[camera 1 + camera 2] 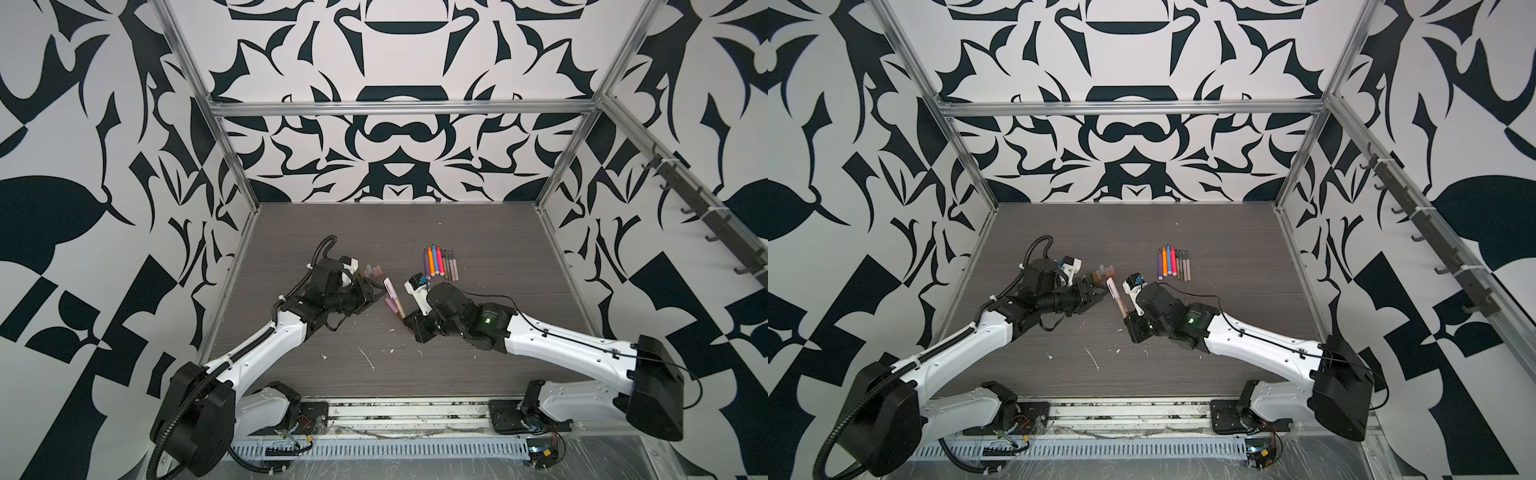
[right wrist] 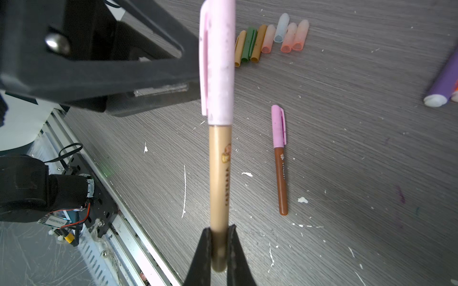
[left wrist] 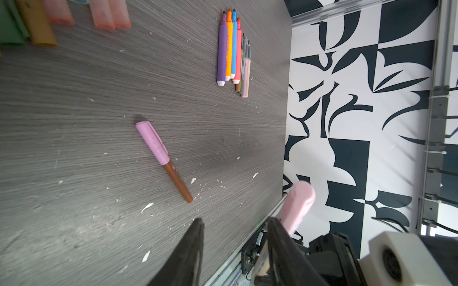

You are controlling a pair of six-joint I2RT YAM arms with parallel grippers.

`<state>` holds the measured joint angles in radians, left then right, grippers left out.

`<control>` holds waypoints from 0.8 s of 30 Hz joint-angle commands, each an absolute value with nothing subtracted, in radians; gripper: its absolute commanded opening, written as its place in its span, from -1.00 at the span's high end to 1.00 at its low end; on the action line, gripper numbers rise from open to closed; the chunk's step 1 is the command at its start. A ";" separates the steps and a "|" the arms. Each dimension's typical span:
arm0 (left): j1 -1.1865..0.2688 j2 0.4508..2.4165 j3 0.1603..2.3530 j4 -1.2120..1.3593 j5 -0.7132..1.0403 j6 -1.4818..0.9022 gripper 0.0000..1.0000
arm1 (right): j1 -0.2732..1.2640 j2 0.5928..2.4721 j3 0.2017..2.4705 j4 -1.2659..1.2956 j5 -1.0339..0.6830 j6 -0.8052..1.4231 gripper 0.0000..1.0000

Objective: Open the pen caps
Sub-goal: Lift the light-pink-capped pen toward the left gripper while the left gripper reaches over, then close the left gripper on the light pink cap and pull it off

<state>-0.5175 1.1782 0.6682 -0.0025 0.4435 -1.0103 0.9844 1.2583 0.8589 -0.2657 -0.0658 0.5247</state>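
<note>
Tan marker pen (image 2: 219,173) — likely light, stiff and smooth — is clamped at its tail by the closed right gripper (image 2: 219,247) above the table (image 2: 347,148), while its pale pink cap (image 2: 218,62), best pinched mid-length, is flanked by one finger of the half-open, empty left gripper (image 3: 235,222).
</note>
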 commanded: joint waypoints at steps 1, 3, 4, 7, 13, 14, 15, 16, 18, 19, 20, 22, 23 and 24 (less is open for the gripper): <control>-0.525 1.174 0.696 0.041 0.433 -1.030 0.13 | 0.985 1.249 0.862 -0.280 -0.044 0.544 0.88; -0.526 1.167 0.693 0.040 0.431 -1.029 0.13 | 0.980 1.249 0.863 -0.282 -0.046 0.548 0.88; -0.527 1.166 0.691 0.040 0.432 -1.030 0.14 | 0.981 1.249 0.863 -0.279 -0.054 0.548 0.88; -0.526 1.166 0.689 0.040 0.432 -1.033 0.14 | 0.980 1.250 0.863 -0.265 -0.082 0.552 0.89; -0.528 1.171 0.695 0.044 0.435 -1.032 0.14 | 0.981 1.258 0.870 -0.229 -0.158 0.552 0.89; -0.528 1.175 0.695 0.046 0.435 -1.033 0.13 | 0.980 1.261 0.873 -0.224 -0.169 0.553 0.89; -0.528 1.179 0.695 0.047 0.436 -1.032 0.14 | 0.981 1.263 0.875 -0.216 -0.185 0.557 0.89; -0.529 1.181 0.696 0.050 0.439 -1.033 0.14 | 0.981 1.266 0.877 -0.209 -0.196 0.558 0.89; -0.531 1.187 0.694 0.055 0.442 -1.034 0.19 | 0.981 1.264 0.878 -0.203 -0.195 0.562 0.89; -0.532 1.188 0.694 0.059 0.443 -1.034 0.25 | 0.981 1.263 0.880 -0.204 -0.191 0.561 0.89; -0.532 1.187 0.693 0.063 0.447 -1.035 0.34 | 0.981 1.261 0.880 -0.206 -0.186 0.561 0.89; -0.534 1.186 0.690 0.072 0.456 -1.037 0.51 | 0.980 1.262 0.884 -0.208 -0.188 0.567 0.89; -0.535 1.186 0.689 0.075 0.458 -1.037 0.61 | 0.981 1.262 0.886 -0.210 -0.186 0.568 0.89; -0.535 1.184 0.688 0.077 0.463 -1.037 0.73 | 0.980 1.261 0.888 -0.212 -0.186 0.570 0.89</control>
<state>-0.5308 1.1839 0.6693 0.0467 0.4492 -1.0309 0.9813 1.2694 0.8589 -0.2443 -0.1776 0.5564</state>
